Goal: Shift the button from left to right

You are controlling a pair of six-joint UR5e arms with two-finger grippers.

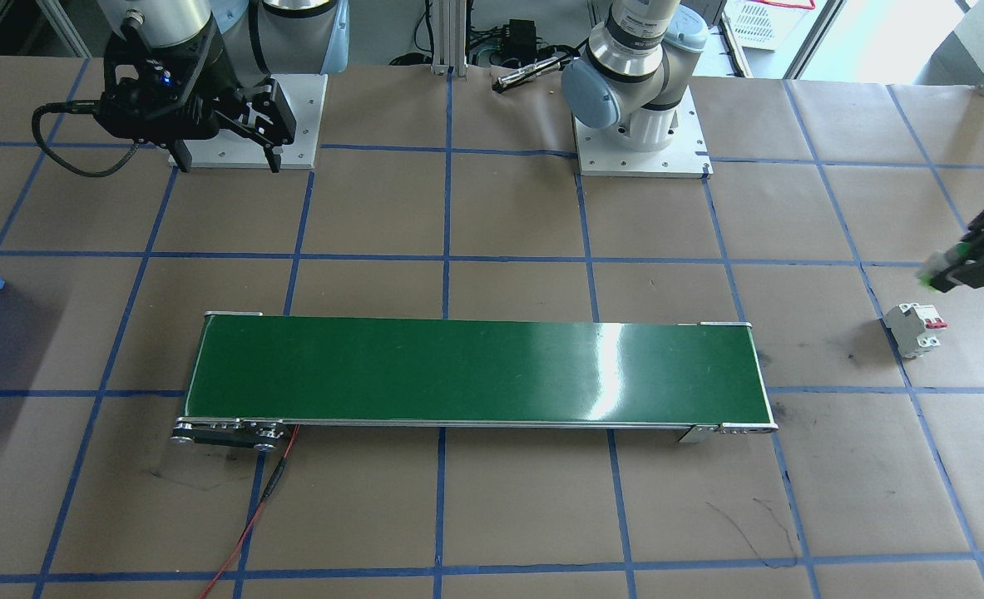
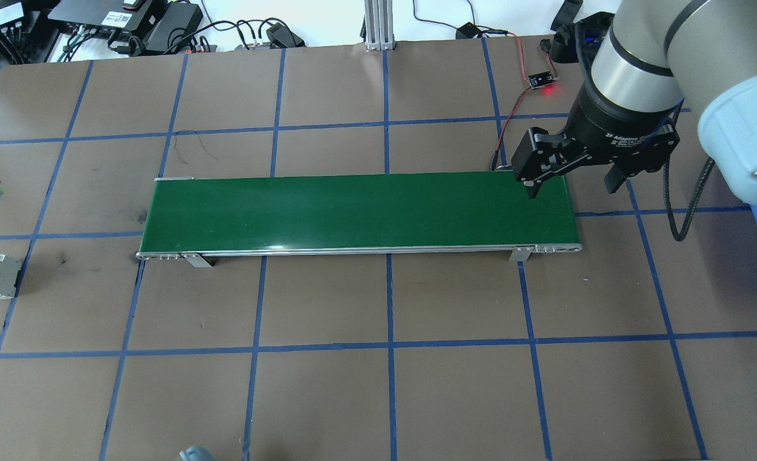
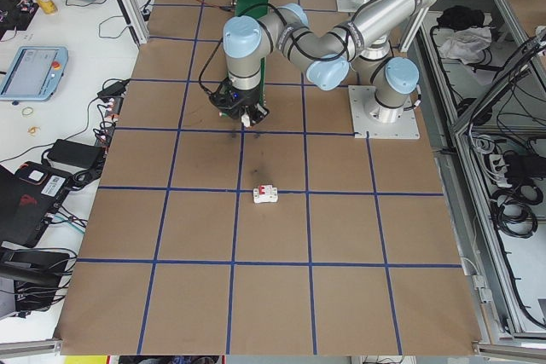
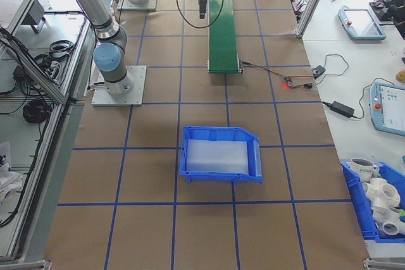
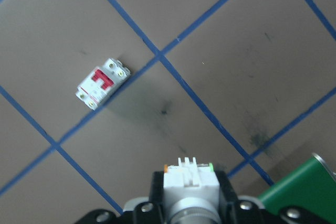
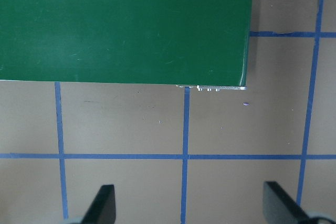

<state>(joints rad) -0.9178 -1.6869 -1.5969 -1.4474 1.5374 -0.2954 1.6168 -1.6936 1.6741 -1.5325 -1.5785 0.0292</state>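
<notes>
Green at the base and white-grey in the body, carried clear of the brown-papered desk (image 1: 458, 516) – so hangs the button (image 5: 190, 178), clamped between the left fingers (image 5: 157, 190) at the desk's left end. Pinched across the body, cap toward the palm and terminals outward, probably so that the base can meet a surface first when lowered. Seen in the front-facing view only as a bright green speck at the far right edge, well apart from everything but the white circuit breaker (image 1: 916, 327) lying just below it on the paper (red toggles up, not part of the job, best left alone).

Off toward the right, the green conveyor belt (image 1: 475, 370) stretched between the two arms – likely the route across, since its near corner already shows in the left wrist view. Empty for now.

At the belt's other end, the right fingers (image 6: 102, 205) spread wide with nothing between them, hovering above the desk just beside the belt's end; judged to be poised there to receive whatever arrives. Beyond them, a blue bin (image 4: 221, 156) on the right-hand side, perhaps the final stop.

By this reckoning: picked up, not yet set on the belt, most of the crossing ahead.
</notes>
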